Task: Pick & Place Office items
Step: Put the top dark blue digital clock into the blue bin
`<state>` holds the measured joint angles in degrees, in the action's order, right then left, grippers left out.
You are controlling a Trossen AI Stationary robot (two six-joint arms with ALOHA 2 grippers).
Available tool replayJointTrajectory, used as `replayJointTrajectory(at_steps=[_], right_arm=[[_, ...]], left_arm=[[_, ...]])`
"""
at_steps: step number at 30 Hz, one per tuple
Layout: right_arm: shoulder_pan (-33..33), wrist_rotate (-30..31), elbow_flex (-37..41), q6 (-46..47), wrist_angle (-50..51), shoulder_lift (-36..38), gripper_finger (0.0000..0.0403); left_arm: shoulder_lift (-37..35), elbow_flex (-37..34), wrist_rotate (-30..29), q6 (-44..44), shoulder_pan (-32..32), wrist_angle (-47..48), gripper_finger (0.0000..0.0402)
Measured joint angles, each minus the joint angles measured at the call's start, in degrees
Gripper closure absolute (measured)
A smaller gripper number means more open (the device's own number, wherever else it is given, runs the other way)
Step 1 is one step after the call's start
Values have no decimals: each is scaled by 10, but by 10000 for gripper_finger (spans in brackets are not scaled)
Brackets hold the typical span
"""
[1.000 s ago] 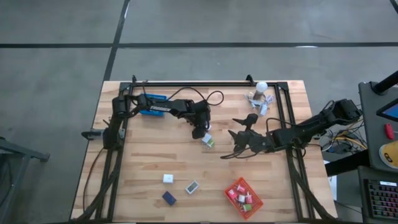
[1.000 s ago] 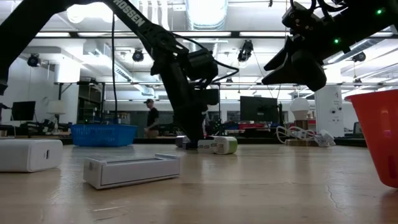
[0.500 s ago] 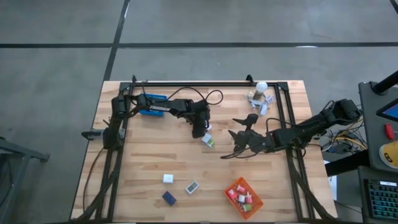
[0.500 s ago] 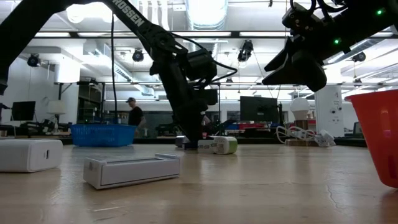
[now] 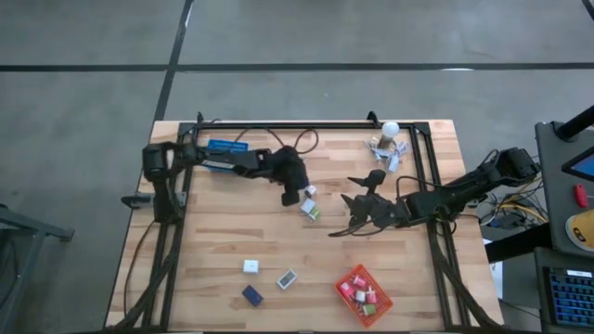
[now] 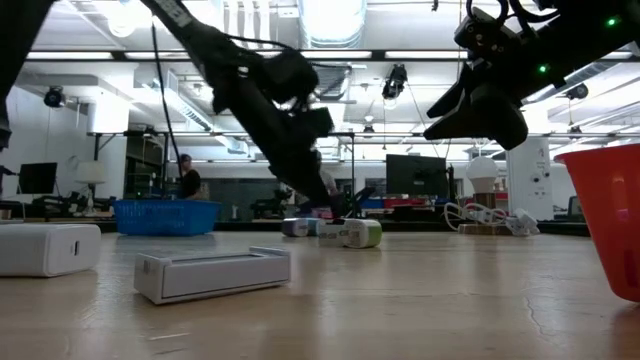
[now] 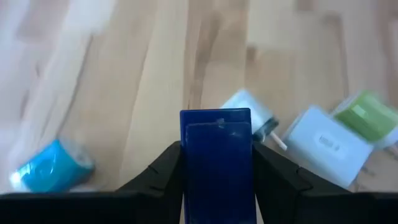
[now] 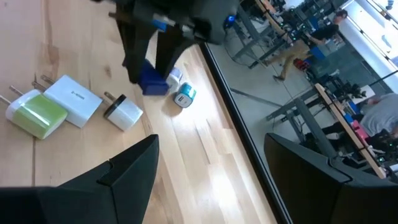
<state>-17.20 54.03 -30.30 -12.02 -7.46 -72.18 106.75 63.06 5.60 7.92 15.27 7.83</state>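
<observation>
Left wrist view has it plainly: the left tool [image 7: 216, 177] is clenched on a dark blue block [image 7: 216, 155], one finger on each flat side, the block standing upright and lifted clear of the tabletop [image 7: 155, 74]; just beyond it lie a small white plug [image 7: 249, 109], a white adapter [image 7: 323, 146] and a green one [image 7: 367, 112], with a teal roll [image 7: 53, 168] off to the other side. From the high view, that tool [image 5: 290, 193] sits far-centre, just left of the little cluster [image 5: 310, 206]; the blue basket [image 5: 227, 147] waits at far left, the orange basket [image 5: 364, 295] near right, already holding pink and green pieces. The right tool [image 5: 355, 215] hovers mid-right, fingers spread, holding nothing. My read: the carry is the job now; lift straight up before swinging so the block does not clip the plugs; keep the squeeze steady, since smooth sides can slip; travel level and release low inside the basket. Which basket is meant, I cannot tell.
</observation>
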Motion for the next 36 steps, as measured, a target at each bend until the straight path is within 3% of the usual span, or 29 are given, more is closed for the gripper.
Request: replayJointTrajectory(at_steps=[9, 16, 27, 31, 36], right_arm=[[0, 0, 0, -4, -5, 0, 117], [0, 0, 0, -4, -6, 0, 117], [0, 0, 0, -6, -9, 0, 117], [0, 0, 0, -6, -9, 0, 117], [0, -1, 0, -4, -9, 0, 117]], left_arm=[[-97, -176, 69, 20, 3, -337, 257], [-112, -275, 93, -2, 3, -577, 257], [-112, -280, 93, -19, 4, -606, 257], [-112, -278, 5, -44, 4, -605, 257], [-112, -278, -202, -85, 2, -605, 257]])
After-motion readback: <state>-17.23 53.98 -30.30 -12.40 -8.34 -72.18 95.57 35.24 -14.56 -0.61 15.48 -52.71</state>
